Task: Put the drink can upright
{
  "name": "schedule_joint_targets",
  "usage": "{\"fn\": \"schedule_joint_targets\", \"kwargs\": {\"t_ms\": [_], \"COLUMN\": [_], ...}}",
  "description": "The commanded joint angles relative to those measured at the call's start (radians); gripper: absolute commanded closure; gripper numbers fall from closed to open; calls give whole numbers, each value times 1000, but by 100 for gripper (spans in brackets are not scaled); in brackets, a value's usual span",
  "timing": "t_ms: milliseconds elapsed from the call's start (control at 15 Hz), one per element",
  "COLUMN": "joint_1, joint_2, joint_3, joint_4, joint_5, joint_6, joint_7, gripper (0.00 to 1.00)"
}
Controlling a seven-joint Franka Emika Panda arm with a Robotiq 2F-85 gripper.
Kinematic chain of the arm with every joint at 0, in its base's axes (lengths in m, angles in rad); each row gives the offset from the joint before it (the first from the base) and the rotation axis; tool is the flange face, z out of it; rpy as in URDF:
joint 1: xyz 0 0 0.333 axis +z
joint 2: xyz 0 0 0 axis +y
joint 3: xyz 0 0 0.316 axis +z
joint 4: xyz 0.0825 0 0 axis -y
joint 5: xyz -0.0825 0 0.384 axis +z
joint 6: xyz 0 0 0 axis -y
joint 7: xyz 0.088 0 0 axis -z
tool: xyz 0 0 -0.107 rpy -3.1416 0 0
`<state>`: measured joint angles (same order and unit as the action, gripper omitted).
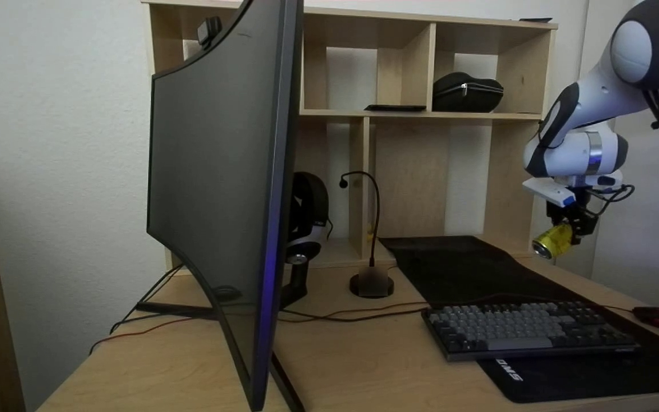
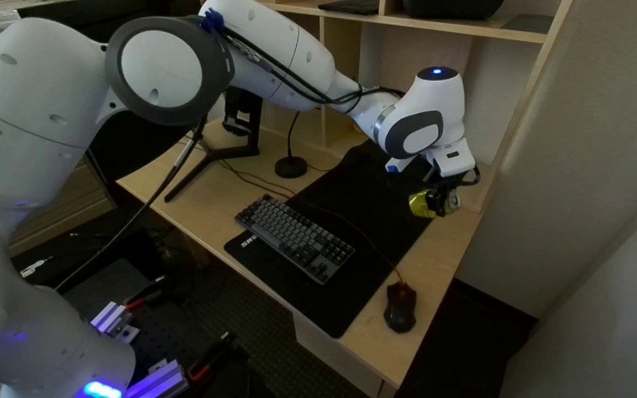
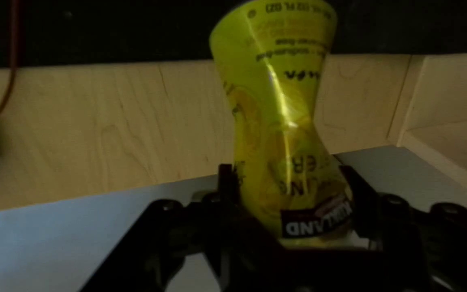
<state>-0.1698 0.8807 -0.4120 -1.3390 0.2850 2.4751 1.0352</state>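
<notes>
- Farthest left of the keyboard, a large curved monitor stands on the wooden desk; in an exterior view I see it at a slant.
- Also left of the keyboard, but nearer to it, a dark over-ear headset shows, partly hidden by the monitor.
- Left of the keyboard and behind it, a gooseneck microphone rises from a round black base.
- Behind the keyboard stands the wooden hutch; high in it, well above the keyboard, sits a zipped black case.
- Beneath the keyboard stretches a long black desk mat, which runs on well behind it.
- Above and behind the keyboard, toward the right, I have the yellow Kirkland drink can up off the desk. It lies closer to horizontal than upright, one metal end tipped downward in an exterior view.
- In that same spot relative to the keyboard, my Robotiq gripper is clamped around the can, two black fingers pressing from opposite sides. The wrist view shows me its wall squeezed inward at the waist, its lettering upside down.
- Right of the keyboard, a black-and-red wired mouse rests on bare wood, its cord leading off behind the keyboard.
</notes>
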Motion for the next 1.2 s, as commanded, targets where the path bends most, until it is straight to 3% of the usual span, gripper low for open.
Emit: {"fn": "schedule_joint_targets", "kwargs": {"t_ms": [0, 133, 200, 267, 400, 467, 533, 1000, 1067, 1133], "joint_1": [76, 123, 101, 72, 82, 118, 125, 284, 236, 255], "joint_2": [50, 92, 85, 84, 101, 149, 147, 338, 279, 310], "joint_3": [-73, -127, -95, -66, -70, -148, -159, -424, -343, -374], "joint_4": [-61, -89, -82, -52, -54, -39, -44, -92, -72, -75], "joint_5": [-89, -141, -158, -150, -164, -206, -225, -274, -264, -263], "joint_6": [203, 310, 276, 253, 262, 382, 407, 759, 670, 709], "joint_7": [14, 37, 75, 52, 77, 111, 96, 145, 107, 122], "gripper": [61, 61, 61, 36, 36, 61, 61, 61, 36, 36]}}
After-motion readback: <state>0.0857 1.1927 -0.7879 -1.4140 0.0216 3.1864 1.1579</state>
